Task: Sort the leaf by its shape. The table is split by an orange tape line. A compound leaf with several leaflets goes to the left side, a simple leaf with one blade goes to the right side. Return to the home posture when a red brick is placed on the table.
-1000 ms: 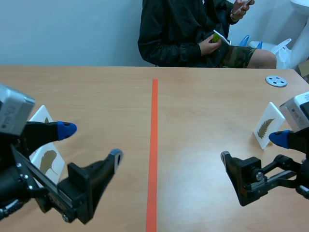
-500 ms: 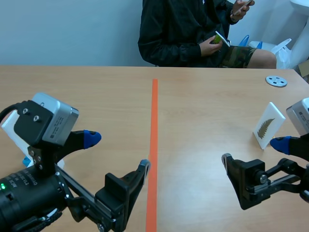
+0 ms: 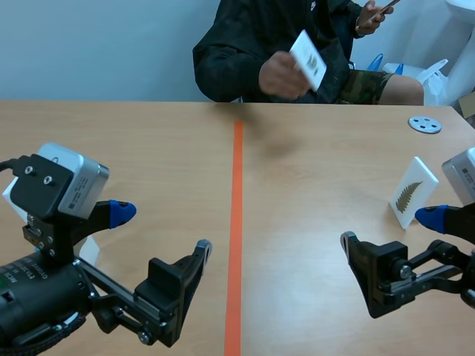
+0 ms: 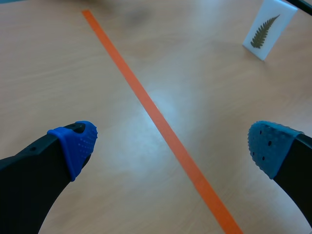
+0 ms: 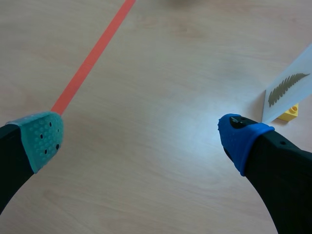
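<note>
Since half a second ago: left gripper (image 3: 160,228) drawn back from orange tape line (image 3: 236,222); person's hand (image 3: 276,76) lifted with white leaf card (image 3: 308,59) in it, above far end of tape line, slightly right; leaf print blurred. No shift in right gripper (image 3: 388,228).

Under everything: wooden table (image 3: 319,163), split lengthwise by tape line.

Beyond far end of tape line: seated person (image 3: 245,44).

Just left of tape line: left gripper, fingers wide, nothing between pads.

Well right of tape line: right gripper, fingers wide, nothing held.

Further right of tape line, past right gripper: fern card (image 3: 412,191), upright, small yellow brick (image 5: 288,112) at its base.

Far left of tape line: white card (image 3: 13,194), mostly hidden behind left arm.

Far right of tape line, toward far edge: grey disc (image 3: 424,124).
</note>
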{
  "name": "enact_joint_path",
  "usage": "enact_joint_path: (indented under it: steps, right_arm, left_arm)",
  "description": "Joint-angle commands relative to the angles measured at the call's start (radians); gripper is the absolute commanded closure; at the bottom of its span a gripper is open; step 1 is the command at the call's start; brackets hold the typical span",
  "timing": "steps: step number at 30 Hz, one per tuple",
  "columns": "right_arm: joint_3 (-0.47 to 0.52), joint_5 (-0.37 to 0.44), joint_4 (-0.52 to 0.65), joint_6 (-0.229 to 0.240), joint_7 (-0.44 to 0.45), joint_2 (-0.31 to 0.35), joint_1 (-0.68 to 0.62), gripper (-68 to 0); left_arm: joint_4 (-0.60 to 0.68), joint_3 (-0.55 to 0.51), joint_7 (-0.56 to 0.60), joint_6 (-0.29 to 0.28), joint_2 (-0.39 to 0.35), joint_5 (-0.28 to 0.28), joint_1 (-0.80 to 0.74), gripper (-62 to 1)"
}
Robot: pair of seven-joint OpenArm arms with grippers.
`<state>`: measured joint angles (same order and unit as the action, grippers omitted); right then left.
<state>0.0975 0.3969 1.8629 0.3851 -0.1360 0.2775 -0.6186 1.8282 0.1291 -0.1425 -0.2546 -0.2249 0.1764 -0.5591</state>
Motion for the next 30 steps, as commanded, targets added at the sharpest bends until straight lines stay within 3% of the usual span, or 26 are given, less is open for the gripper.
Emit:
enact_joint_path:
  steps: [1, 18, 30]
  right_arm:
    - [0.014, 0.008, 0.022, 0.001, 0.011, 0.01, 0.003, -67.9]
    - [0.014, 0.007, 0.022, 0.001, 0.011, 0.01, 0.003, -67.9]
    - [0.014, -0.013, 0.022, 0.001, 0.011, 0.011, 0.004, -67.9]
  left_arm:
    - [0.003, -0.009, 0.018, 0.003, -0.019, 0.01, 0.008, -62.3]
    - [0.003, -0.009, 0.018, 0.002, -0.028, 0.013, 0.012, -62.3]
    - [-0.003, -0.009, 0.018, 0.002, -0.099, 0.009, 0.047, -62.3]
